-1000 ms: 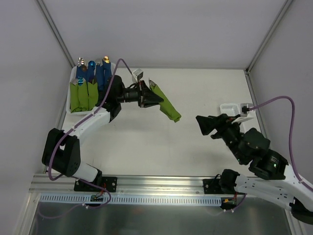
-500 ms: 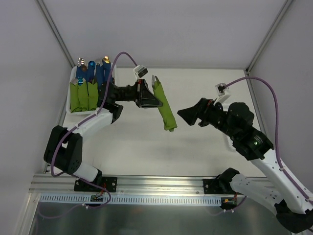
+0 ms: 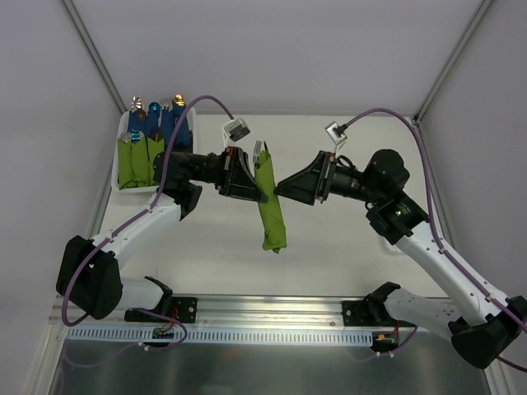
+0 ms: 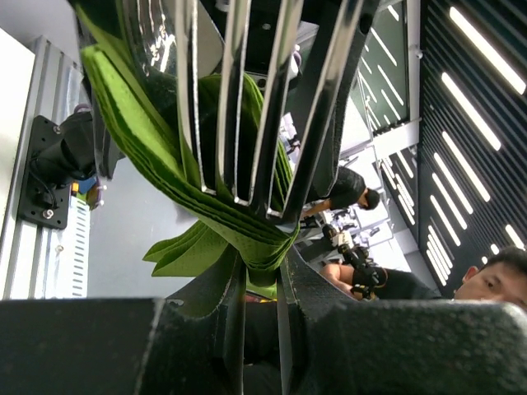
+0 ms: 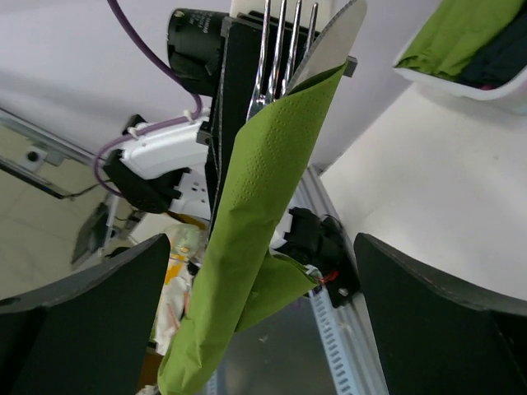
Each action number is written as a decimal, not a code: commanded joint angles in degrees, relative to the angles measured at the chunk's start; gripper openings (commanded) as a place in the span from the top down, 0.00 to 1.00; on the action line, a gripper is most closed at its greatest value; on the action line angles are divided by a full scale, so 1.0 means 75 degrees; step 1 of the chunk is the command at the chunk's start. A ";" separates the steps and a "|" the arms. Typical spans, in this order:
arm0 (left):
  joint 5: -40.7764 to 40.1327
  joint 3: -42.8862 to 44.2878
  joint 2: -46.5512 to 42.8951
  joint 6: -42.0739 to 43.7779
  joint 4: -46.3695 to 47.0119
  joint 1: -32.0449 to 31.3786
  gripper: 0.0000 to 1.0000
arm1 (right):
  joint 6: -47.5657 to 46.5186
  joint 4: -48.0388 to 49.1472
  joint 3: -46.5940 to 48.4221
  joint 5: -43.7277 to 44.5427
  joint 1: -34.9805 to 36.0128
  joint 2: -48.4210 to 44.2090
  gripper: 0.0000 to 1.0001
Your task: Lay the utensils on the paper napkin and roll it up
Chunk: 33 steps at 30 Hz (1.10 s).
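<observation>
The lime-green paper napkin (image 3: pixel 270 212) is rolled round the utensils and hangs above the table's middle. Silver fork tines (image 3: pixel 258 149) and a knife tip stick out of its far end. My left gripper (image 3: pixel 258 191) is shut on the upper part of the roll. In the left wrist view the napkin (image 4: pixel 206 206) is pinched between the jaws (image 4: pixel 259 267), with the fork tines (image 4: pixel 247 99) beyond. My right gripper (image 3: pixel 282 188) is open, just right of the roll. In its view the napkin (image 5: pixel 259 206) and fork (image 5: pixel 284 41) stand between its wide-apart fingers (image 5: pixel 82 321).
A white tray (image 3: pixel 116 178) at the far left holds several green and blue rolled bundles; its corner also shows in the right wrist view (image 5: pixel 461 82). The arms' bases and a metal rail (image 3: pixel 263 317) run along the near edge.
My left arm has raised the roll and turned it to hang lengthwise. My right arm has swept left up to the roll, its jaws opening wider.
</observation>
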 commanded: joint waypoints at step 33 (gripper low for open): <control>-0.1177 0.0795 0.0368 -0.0057 0.3907 0.0342 1.00 | 0.5500 0.8360 -0.1731 -0.0677 0.0542 0.1873 0.01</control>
